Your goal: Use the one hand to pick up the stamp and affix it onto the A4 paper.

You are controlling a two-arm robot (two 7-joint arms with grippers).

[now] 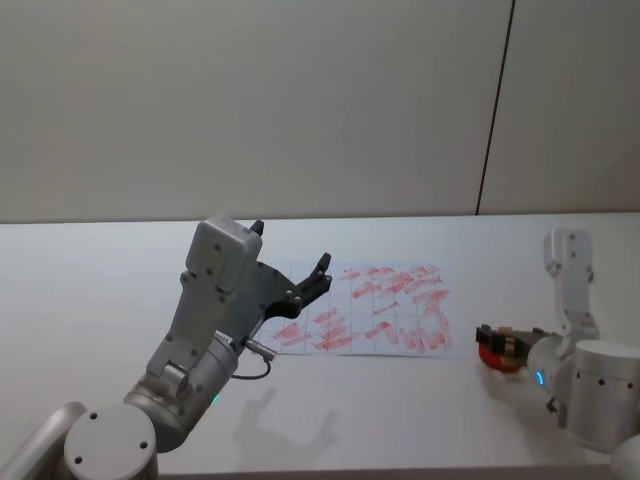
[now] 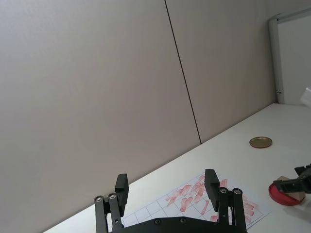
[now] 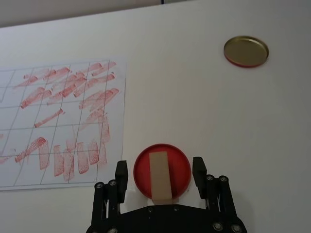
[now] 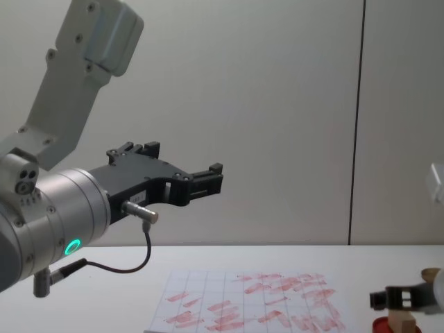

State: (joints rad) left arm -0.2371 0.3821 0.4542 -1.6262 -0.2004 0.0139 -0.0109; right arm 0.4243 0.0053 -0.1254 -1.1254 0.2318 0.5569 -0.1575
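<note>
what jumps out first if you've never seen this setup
The A4 paper, mid-table, smeared all over with red marks. On the robot's right, the right gripper, open, straddles the wooden stamp lying on a round red ink pad. The left gripper hangs open above the table.

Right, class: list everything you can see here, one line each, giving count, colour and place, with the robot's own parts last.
A4 paper: one, white with red stamp marks, middle of the table.
Ink pad: one, round red, right of the paper.
Stamp: one, pale wood, lying on the ink pad between the right hand's open fingers.
Gold disc: one, farther back on the table.
Table: one, white.
Left hand: black, open, raised above the paper's left side.
Right hand: black, open, around the stamp.
</note>
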